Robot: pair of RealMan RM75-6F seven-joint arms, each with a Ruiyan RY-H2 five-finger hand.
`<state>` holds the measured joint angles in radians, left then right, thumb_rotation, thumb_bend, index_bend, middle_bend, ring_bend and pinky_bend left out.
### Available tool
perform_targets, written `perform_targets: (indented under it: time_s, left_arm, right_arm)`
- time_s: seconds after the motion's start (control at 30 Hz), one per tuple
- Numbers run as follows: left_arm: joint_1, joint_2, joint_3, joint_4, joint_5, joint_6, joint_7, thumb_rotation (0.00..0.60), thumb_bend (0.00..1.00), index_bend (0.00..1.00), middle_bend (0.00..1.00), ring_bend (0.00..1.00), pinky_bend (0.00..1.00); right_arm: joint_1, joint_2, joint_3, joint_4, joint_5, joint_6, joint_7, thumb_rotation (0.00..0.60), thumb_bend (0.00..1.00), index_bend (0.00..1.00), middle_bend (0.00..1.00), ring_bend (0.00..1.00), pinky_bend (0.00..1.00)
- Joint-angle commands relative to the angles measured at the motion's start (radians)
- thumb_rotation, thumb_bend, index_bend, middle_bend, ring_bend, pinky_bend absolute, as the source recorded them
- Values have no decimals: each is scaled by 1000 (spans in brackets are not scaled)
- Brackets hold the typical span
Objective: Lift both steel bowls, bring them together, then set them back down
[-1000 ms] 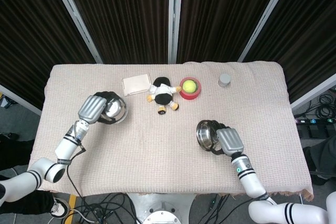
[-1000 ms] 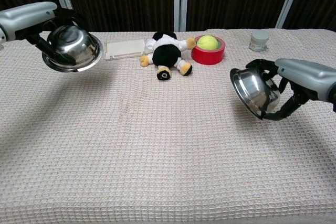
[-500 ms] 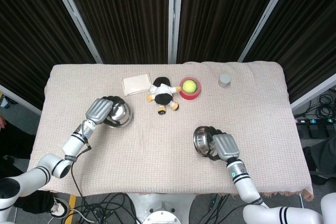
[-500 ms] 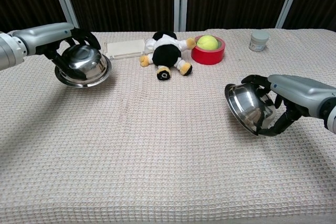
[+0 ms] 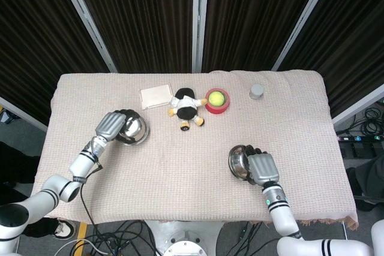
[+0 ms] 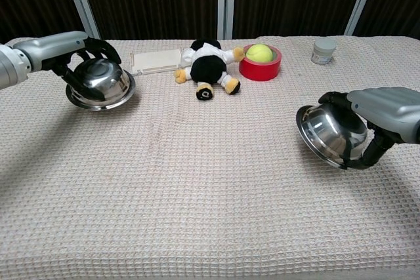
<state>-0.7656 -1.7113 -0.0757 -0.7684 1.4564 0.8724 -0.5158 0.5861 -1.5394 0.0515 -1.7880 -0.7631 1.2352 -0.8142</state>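
Two steel bowls are in view. The left bowl is held upside down by my left hand, its rim close to the cloth at the table's left. The right bowl is tilted, its opening facing left and down, gripped by my right hand at the front right. Whether either bowl touches the cloth I cannot tell.
A beige cloth covers the table. At the back stand a white flat box, a black-and-white plush toy, a red tape roll with a yellow-green ball in it, and a small grey jar.
Both hands have come down with their bowls. The left bowl sank from high up to near the cloth. The right bowl dropped lower, shifted right and tipped less steeply.
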Motion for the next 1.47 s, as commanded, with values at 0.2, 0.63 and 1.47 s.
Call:
perform_targets:
  time_s: [0.2,0.63,1.47]
  left_arm:
    - [-3,-14,35,43,38,-6,-79,600,74,81,23,34,199]
    - [27,0,34,50,32,40,-79,600,23,28,0,0,77]
    - [657,257,162,-681,-79,749,671,600,0,75,1,0,124]
  right_arm:
    - [38,4,22,-29,133,-2,-83,600,146,86,192,119,234]
    - [31,30,18,-47,81,-3,-2,600,15,0,0,0,49]
    - [-376,107,-59,268,-394,283,629,600,0,0,0,0,0]
